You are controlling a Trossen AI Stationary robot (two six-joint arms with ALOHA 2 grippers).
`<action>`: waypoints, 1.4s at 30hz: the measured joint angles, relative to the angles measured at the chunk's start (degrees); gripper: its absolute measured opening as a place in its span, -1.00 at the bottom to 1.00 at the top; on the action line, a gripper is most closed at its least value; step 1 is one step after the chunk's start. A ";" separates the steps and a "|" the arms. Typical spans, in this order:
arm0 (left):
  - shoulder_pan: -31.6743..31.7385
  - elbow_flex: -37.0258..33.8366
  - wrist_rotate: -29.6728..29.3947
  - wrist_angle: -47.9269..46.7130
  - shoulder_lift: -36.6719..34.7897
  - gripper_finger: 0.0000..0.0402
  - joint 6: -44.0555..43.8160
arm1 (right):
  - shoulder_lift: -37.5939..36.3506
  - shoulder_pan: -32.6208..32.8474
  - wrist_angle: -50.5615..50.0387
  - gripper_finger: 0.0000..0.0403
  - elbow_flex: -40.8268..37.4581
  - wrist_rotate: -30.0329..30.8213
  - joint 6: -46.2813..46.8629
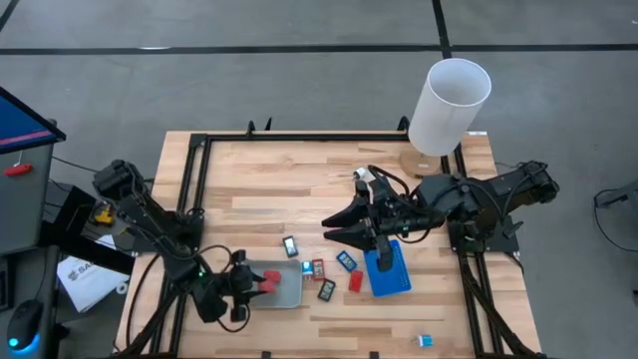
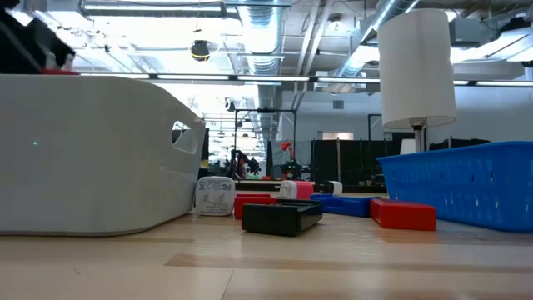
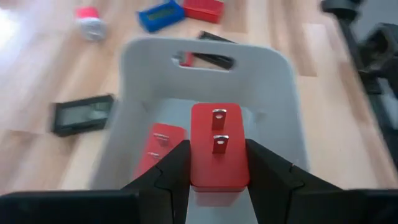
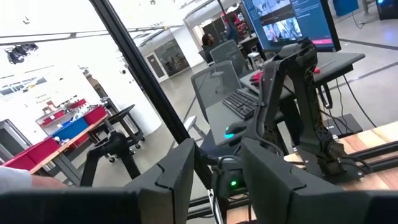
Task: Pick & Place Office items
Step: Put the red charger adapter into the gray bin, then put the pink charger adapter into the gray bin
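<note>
My left gripper (image 1: 261, 283) is shut on a red block with two metal prongs (image 3: 218, 144), over the left end of the grey tray (image 1: 289, 295). A second red block (image 3: 159, 148) lies flat on that tray's floor. My right gripper (image 1: 332, 226) hangs high over the table's middle, pointing left, only slightly open with nothing between its fingers (image 4: 217, 171). Loose office items lie on the wood between the trays: a black rectangle (image 1: 290, 246), a blue-faced one (image 1: 347, 260), a red block (image 1: 355, 281) and another black piece (image 1: 326, 289). My left gripper pinches the red block by its two long sides (image 3: 194, 163), one finger on each. The fingers slant down from the table's left and lie along the block. The pronged face (image 3: 218, 127) is up. The block sits above the tray floor; whether it touches, I cannot tell.
A blue tray (image 1: 391, 279) lies under the right gripper's wrist. The tall white cylinder (image 1: 449, 105) stands at the far right. A small cyan bit (image 1: 426, 340) lies near the front edge. Black frame rails (image 1: 189, 175) run along the table's sides.
</note>
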 joint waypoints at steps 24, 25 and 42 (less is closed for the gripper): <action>1.13 -7.65 3.14 12.01 -0.38 -0.41 1.37 | 0.02 0.69 0.38 -0.37 -0.02 0.20 -0.02; 1.13 -7.65 2.86 11.99 -0.38 -0.41 1.70 | 0.02 0.69 0.38 -0.37 -0.01 0.23 -0.02; 1.48 -9.85 0.45 16.82 -0.34 -0.43 3.57 | 0.02 0.69 0.38 -0.37 -0.01 0.44 0.64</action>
